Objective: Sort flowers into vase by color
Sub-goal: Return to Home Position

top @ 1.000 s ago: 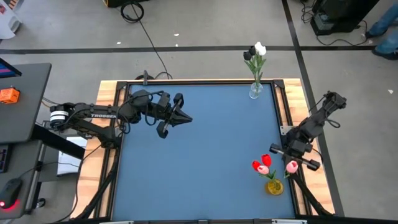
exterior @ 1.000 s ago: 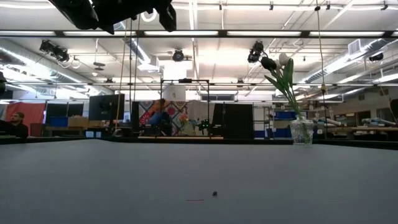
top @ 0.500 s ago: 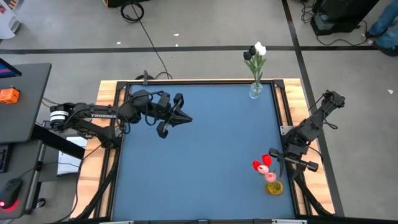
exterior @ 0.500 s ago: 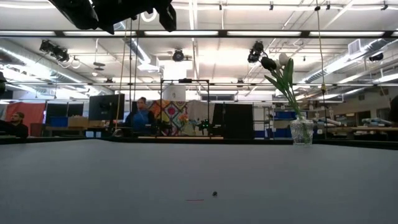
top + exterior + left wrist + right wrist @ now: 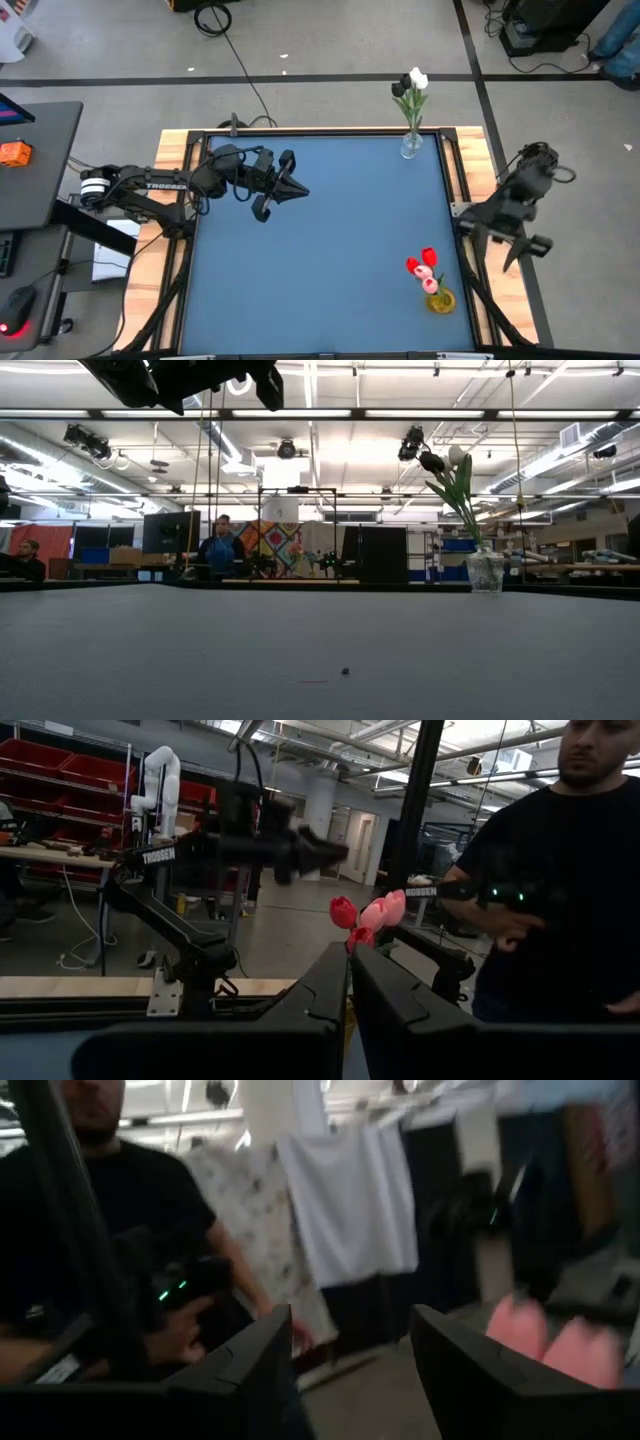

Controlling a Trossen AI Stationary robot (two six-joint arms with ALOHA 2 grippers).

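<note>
Leaves the table [image 5: 320, 240] bare through the middle, so ample room. Pulls the right gripper [image 5: 497, 250] back past the right edge, fingers apart, empty; holds the left gripper [image 5: 297, 191] closed over the left side. Shows red and pink tulips [image 5: 425, 268] in the yellow vase [image 5: 441, 299], black and white tulips [image 5: 411, 82] in the clear vase [image 5: 411, 146], at right corners — sorting looks finished.

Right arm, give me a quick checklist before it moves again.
1. Right gripper open and empty: ok.
2. Right gripper apart from yellow vase: ok.
3. Red and pink tulips standing in yellow vase: ok.
4. Black and white tulips in clear vase: ok.
5. Left gripper shut, far from both vases: ok.
6. Person clear of right arm: cannot tell.
</note>
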